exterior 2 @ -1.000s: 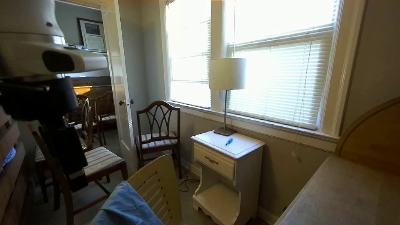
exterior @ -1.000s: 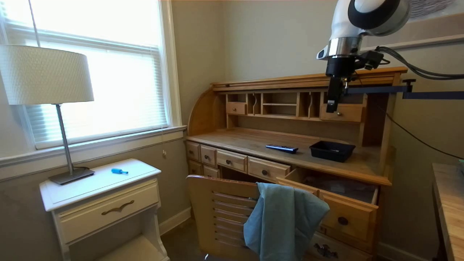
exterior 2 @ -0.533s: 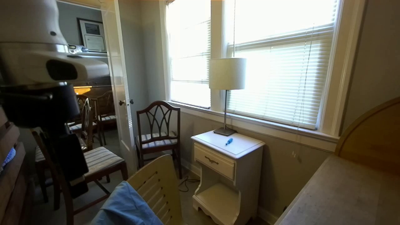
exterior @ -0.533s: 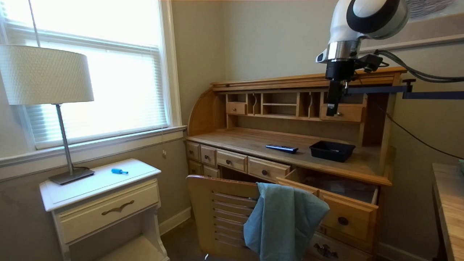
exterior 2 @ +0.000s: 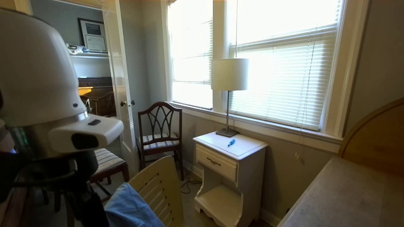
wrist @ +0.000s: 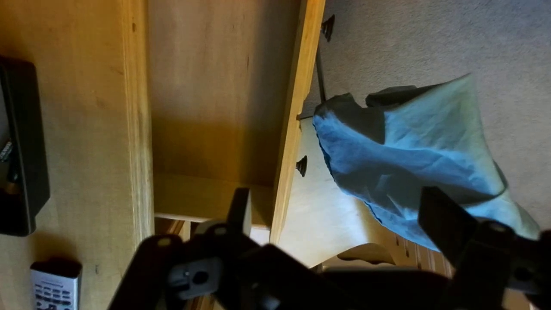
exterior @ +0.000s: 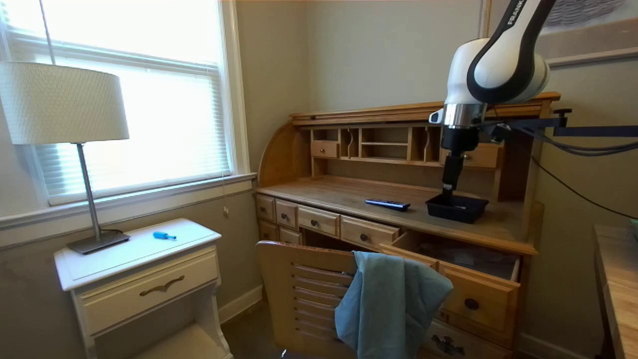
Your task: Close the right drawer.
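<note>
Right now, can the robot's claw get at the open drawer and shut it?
Probably yes: the claw hangs higher than the drawer. In the wrist view carpet shows beside the upper knob, though the chair and blue cloth could block the lower knob.

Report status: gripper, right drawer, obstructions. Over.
Gripper open, holding nothing. Right drawer pulled out, not yet closed. Chair draped with blue cloth stands in front; could crowd the push.
</note>
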Available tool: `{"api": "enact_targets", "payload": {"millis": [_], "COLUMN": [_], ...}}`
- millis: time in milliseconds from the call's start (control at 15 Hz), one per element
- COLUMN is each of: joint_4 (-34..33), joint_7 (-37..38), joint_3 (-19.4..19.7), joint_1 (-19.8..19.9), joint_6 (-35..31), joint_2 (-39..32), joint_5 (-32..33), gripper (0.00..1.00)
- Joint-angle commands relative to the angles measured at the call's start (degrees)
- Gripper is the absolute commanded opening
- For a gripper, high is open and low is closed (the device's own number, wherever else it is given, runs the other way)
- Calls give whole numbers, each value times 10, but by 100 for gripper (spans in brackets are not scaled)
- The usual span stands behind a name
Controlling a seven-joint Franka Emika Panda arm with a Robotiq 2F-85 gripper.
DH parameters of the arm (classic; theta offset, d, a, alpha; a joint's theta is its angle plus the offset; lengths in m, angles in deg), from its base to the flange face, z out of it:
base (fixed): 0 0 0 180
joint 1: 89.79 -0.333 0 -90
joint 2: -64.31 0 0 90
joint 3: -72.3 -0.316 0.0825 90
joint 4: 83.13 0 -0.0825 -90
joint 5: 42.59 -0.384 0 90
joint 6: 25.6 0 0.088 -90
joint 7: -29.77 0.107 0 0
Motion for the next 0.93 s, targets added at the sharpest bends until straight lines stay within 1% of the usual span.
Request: {"api": "enact_targets", "payload": {"millis": [0,67,133,200,333,400,533,600,667,867], "joint_4": [-23,-30,-35,-45,-64,-78,-105,-111,-83,-104], "joint_7": [28,23,29,26,37,49,68,71,63,67], "joint_3": [-20,-31,-35,-54,-70,-68,-53,-55,-56,-56], "joint_1": [21,30,35,52,70,73,69,75,72,77], "joint_6": [-60,-67,-72,-76,-80,-78,-61,-44,-63,-56], "joint_2": [-94,-118,-134,-154,-188,-210,-239,-238,-215,-237], "joint_5": [7,-3,2,-11,-9,-5,4,3,13,12], "gripper": [100,100,100,100,100,100,100,100,100,100]}}
